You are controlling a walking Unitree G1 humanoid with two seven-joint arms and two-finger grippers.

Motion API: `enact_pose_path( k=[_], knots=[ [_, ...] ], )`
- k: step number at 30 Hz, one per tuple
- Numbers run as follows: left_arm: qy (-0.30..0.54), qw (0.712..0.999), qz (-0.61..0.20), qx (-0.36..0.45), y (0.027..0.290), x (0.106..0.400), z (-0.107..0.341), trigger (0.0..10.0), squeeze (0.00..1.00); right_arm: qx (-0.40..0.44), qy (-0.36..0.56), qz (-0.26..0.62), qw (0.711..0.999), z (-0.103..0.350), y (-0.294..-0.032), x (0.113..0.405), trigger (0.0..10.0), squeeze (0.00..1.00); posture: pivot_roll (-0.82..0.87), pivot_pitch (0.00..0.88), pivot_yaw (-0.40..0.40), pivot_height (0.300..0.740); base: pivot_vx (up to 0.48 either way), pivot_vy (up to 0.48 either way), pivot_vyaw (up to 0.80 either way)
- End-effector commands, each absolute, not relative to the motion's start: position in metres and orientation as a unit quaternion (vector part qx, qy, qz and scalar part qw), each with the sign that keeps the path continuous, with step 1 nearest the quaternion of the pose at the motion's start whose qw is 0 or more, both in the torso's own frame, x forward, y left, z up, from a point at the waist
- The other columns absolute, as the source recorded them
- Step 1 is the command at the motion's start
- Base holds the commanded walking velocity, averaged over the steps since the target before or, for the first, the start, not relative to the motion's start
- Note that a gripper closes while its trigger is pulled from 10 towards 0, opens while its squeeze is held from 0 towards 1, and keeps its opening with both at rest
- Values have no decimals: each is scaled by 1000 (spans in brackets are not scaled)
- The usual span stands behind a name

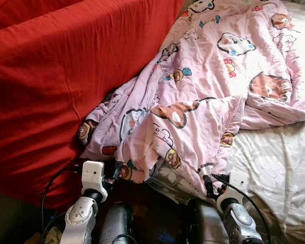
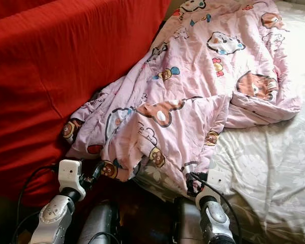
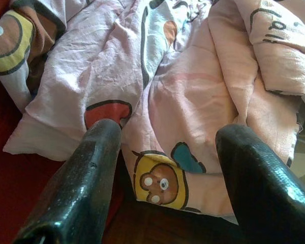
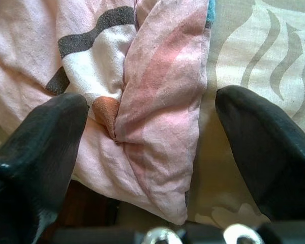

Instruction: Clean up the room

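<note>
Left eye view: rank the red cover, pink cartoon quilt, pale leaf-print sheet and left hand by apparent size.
1. Red cover and pink cartoon quilt: look alike, unranked.
2. Pale leaf-print sheet.
3. Left hand, open at the quilt's edge, smallest.

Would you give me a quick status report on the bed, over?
Left gripper open at the pink quilt's hanging corner. Right gripper open around its near edge. Quilt crumpled, draped off bed against red cover. Nothing grasped yet.

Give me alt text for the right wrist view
The right gripper has its two black fingers spread open on either side of a folded edge of the pink cartoon-print quilt, which lies on a pale leaf-patterned bedsheet.
</note>
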State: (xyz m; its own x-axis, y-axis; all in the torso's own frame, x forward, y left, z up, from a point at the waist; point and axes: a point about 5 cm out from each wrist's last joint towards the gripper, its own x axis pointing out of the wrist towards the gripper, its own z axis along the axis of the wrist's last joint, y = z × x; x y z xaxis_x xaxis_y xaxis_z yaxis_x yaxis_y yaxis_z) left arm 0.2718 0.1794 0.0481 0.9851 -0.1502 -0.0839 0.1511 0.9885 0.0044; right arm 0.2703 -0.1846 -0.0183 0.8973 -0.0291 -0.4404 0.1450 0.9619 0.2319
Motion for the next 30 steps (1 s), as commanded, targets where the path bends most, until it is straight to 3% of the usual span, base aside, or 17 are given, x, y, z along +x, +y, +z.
enact_pose_path(
  k=[1, 24, 25, 26, 30],
  knots=[
    [50, 997, -67, 6, 185, 267, 45, 10000, 0, 140, 248, -44, 958, -29, -182, 259, 10000, 0, 67, 259, 57, 611, 0, 0, 0],
    [53, 996, -67, 5, 185, 264, 44, 10000, 0, 138, 313, 8, 940, -43, -169, 248, 10000, 0, 78, 279, 57, 611, 0, 0, 0],
    [53, 996, -65, 5, 185, 264, 44, 10000, 0, 131, 317, 11, 939, -43, -168, 249, 9686, 0, 80, 283, 58, 611, 0, 0, 0],
    [53, 997, -64, 5, 186, 263, 44, 10000, 0, 130, 316, 12, 940, -42, -168, 250, 0, 0, 83, 284, 56, 611, 0, 0, 0],
    [54, 997, -63, 5, 187, 262, 43, 10000, 0, 127, 311, 15, 942, -40, -168, 252, 0, 0, 79, 285, 53, 611, 0, 0, 0]
  ],
)
